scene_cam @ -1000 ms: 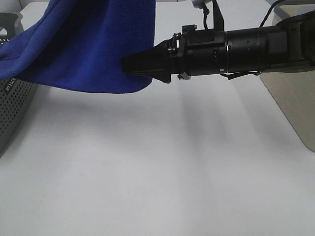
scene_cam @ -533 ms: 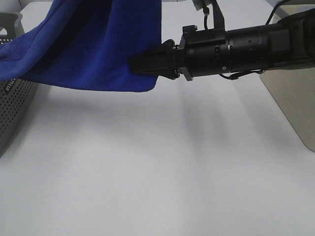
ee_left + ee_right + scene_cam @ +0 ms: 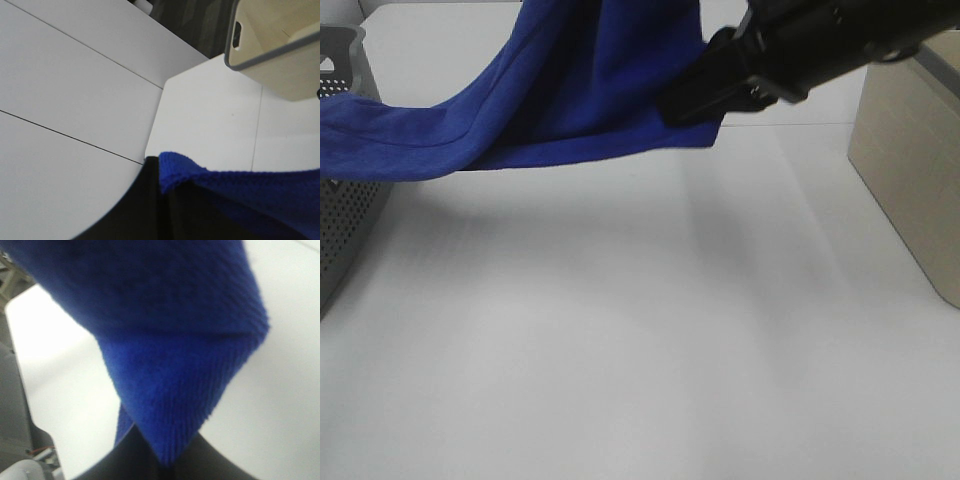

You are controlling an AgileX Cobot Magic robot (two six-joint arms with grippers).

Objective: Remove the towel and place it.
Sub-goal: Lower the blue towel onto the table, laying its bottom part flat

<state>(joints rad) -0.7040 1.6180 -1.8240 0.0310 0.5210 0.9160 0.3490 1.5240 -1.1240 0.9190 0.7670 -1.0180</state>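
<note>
Exterior high view, and the towel (image 3: pixel 570 90) is up in the air, stretched between two grips! The right gripper (image 3: pixel 692 100) is clamped on the cloth's lower corner, and the right wrist camera shows that blue corner poking out from between closed jaws. The left gripper (image 3: pixel 160 175) is out of the high camera's frame, but its own wrist view has a hemmed blue edge pinched in its dark fingers, so call it clenched on the towel too.

Why two holds? My read: a cloth this long and floppy would sag and drag from one pinch, so the arms spread it and carry it as a sheet.

From the right gripper the fabric runs away and upward past the grey perforated basket (image 3: pixel 345 200), and its far end is held up out of frame by the left gripper, so it's clear of the basket. Below the right gripper is bare white table (image 3: pixel 640 350), with nothing in the way. On the gripper's other side, close by, stands a beige bin (image 3: pixel 910 170). It looks the likely drop spot, though its near wall must be cleared. The trailing end snagging the bin rim is the risk.
</note>
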